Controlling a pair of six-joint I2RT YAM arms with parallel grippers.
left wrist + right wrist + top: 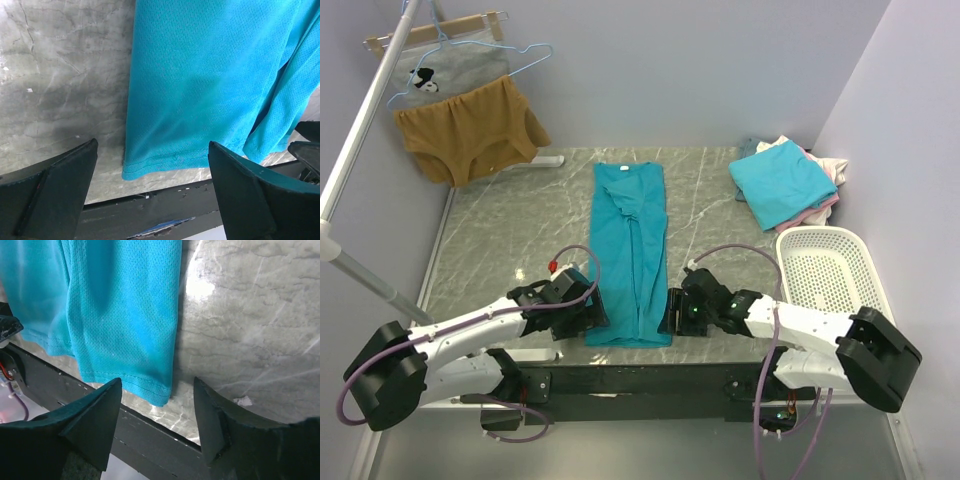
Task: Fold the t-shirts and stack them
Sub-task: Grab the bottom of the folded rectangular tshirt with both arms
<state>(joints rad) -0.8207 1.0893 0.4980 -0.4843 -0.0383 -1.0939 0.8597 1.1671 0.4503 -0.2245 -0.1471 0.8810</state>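
Overhead: reaches inward and low with both arms over the near edge, setting the left gripper (588, 308) at the near left hem corner of the teal t-shirt (632, 250) and the right gripper (677, 310) at its near right corner. Shows that shirt as a long narrow strip down the middle of the grey marble table (500, 240), neck far, hem near. Shows a pile of t-shirts (782, 182), turquoise on top, at the far right, a white basket (830, 265) just beside it, and a mustard-brown garment (470, 125) hanging far left. Left wrist: looks down between spread fingers (55, 195), gripping nothing, with the hem corner flat on the marble between them. Right wrist: likewise spread fingers (85, 430), empty, straddling the other hem corner beside bare marble and a dark edge rail (150, 440).
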